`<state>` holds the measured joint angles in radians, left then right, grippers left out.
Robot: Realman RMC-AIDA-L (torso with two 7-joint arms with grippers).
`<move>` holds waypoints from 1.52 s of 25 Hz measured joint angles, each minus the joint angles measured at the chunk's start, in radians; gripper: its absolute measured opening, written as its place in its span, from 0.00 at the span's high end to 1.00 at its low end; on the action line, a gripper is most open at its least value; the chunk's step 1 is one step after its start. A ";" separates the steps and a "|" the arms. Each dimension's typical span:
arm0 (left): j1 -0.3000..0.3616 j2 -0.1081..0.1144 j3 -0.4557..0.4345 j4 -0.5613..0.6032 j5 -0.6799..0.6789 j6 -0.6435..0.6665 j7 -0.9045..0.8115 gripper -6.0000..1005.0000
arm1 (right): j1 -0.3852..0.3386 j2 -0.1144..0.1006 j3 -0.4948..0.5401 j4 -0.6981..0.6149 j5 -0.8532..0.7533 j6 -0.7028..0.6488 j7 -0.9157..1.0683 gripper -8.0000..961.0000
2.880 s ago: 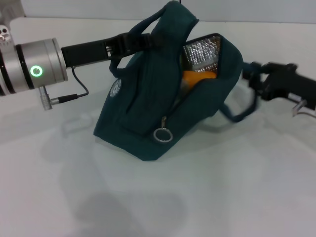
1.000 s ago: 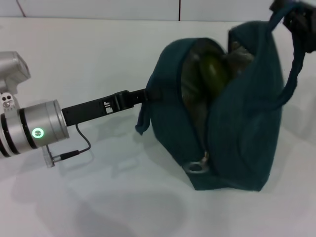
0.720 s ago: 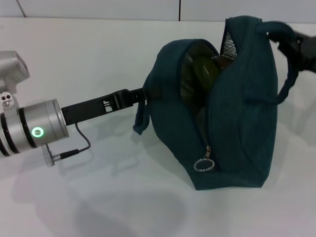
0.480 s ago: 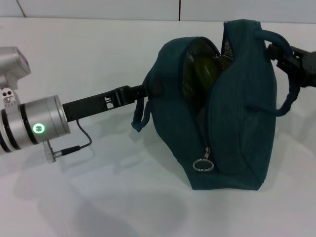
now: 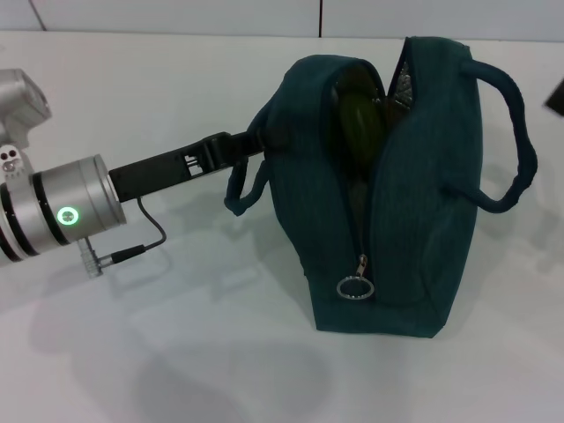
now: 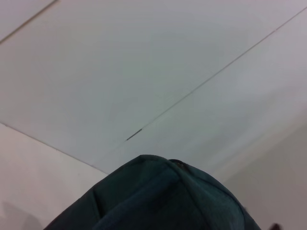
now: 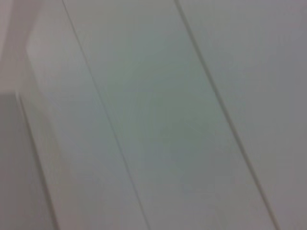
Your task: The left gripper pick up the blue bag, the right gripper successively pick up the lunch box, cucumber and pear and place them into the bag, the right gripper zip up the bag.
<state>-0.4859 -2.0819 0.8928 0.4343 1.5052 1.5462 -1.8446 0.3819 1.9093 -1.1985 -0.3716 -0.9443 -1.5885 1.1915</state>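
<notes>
Bag (image 5: pixel 414 220) stands upright on the white table (image 5: pixel 176 352), its top unzipped. Left of the bag, the left gripper (image 5: pixel 264 141) reaches in and clamps the bag's left edge beside a drooping handle (image 5: pixel 242 189). Inside the bag's mouth sits the cucumber (image 5: pixel 357 132). The zipper ring (image 5: pixel 351 288) hangs low on the bag's front. Right of the bag, only a dark sliver of the right gripper (image 5: pixel 557 95) shows; its jaws cannot be made out

Blue bag (image 5: pixel 414 203): dark teal, silver foil lining. Cucumber (image 5: pixel 357 132): dark green. Ring pull (image 5: pixel 352 288): silver. Table (image 5: pixel 159 352): white.
</notes>
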 joint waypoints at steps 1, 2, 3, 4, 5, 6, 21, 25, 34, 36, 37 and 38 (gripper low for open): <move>0.000 0.000 0.000 0.000 -0.001 -0.002 0.002 0.93 | -0.015 0.008 0.035 -0.001 0.000 -0.029 -0.020 0.54; -0.001 -0.001 0.000 -0.001 -0.001 -0.004 0.002 0.93 | -0.035 0.025 0.094 -0.003 -0.001 -0.090 -0.064 0.49; -0.001 -0.001 0.000 -0.001 -0.001 -0.005 0.002 0.93 | -0.042 0.034 0.116 -0.004 -0.003 -0.156 -0.098 0.46; -0.001 -0.001 0.000 -0.001 -0.001 -0.007 0.002 0.93 | -0.042 0.035 0.114 -0.004 -0.007 -0.172 -0.104 0.42; -0.001 -0.001 0.000 -0.001 -0.001 -0.008 0.002 0.93 | -0.038 0.038 0.106 -0.004 -0.016 -0.212 -0.116 0.39; 0.000 -0.001 0.000 -0.001 -0.001 -0.012 0.002 0.93 | -0.029 0.038 0.089 -0.004 -0.034 -0.249 -0.121 0.35; -0.002 -0.003 0.000 0.000 -0.003 -0.060 0.002 0.93 | 0.219 0.110 -0.135 0.008 -0.514 -0.262 -0.050 0.12; 0.002 -0.004 0.000 0.000 -0.008 -0.060 0.002 0.93 | 0.226 0.103 -0.209 0.008 -0.526 -0.181 0.028 0.12; 0.009 -0.003 0.000 -0.009 -0.023 -0.061 0.003 0.93 | 0.206 0.094 -0.210 0.005 -0.564 -0.060 0.108 0.12; 0.008 -0.003 0.000 -0.009 -0.023 -0.062 0.003 0.93 | 0.206 0.104 -0.209 0.000 -0.561 -0.014 0.104 0.12; 0.007 -0.003 0.000 -0.009 -0.023 -0.062 0.003 0.93 | 0.206 0.109 -0.209 0.000 -0.560 0.004 0.101 0.12; 0.005 -0.003 0.000 -0.009 -0.023 -0.061 0.003 0.93 | 0.208 0.112 -0.209 0.000 -0.558 0.022 0.098 0.12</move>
<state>-0.4806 -2.0847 0.8927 0.4254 1.4818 1.4847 -1.8421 0.5894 2.0216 -1.4074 -0.3720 -1.5019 -1.5667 1.2893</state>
